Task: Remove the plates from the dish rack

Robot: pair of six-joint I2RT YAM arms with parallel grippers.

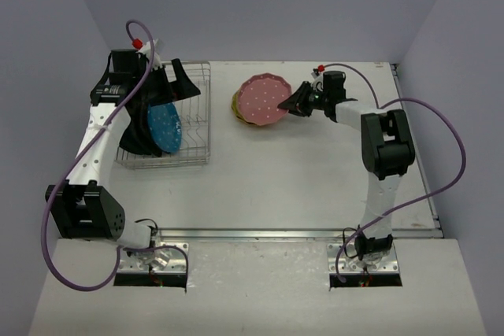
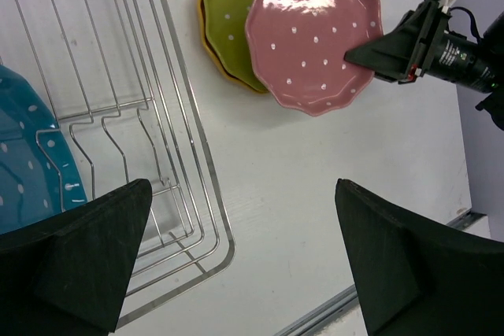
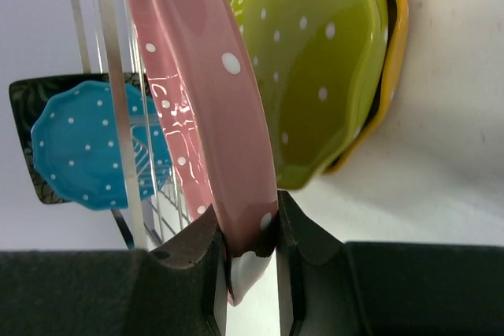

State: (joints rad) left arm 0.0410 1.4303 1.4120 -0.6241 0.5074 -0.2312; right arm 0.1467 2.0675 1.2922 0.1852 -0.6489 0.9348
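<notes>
- The left gripper [image 2: 240, 190] hangs over the right side of the dish rack [image 1: 206, 108]. Its fingers are spread wide and nothing is held between them.
- A blue dotted plate [image 1: 164, 127] stands on edge among the tines at the rack's near end, its face turned to the right.
- A squarish dark plate [image 3: 24, 116] behind the blue one is shown plainly only by the right wrist view.
- On the table right of the rack, a yellow-green plate [image 2: 228, 21] lies face up in an orange plate [image 2: 203, 29].
- A pink dotted plate [image 2: 311, 29] overlaps that stack, shifted to the right, face up.
- The right gripper [image 3: 250, 230] is closed on the pink plate's right rim. The pinch itself is seen in all three views.
- White print on the right gripper's body appears in the left wrist view, too small to be read.
</notes>
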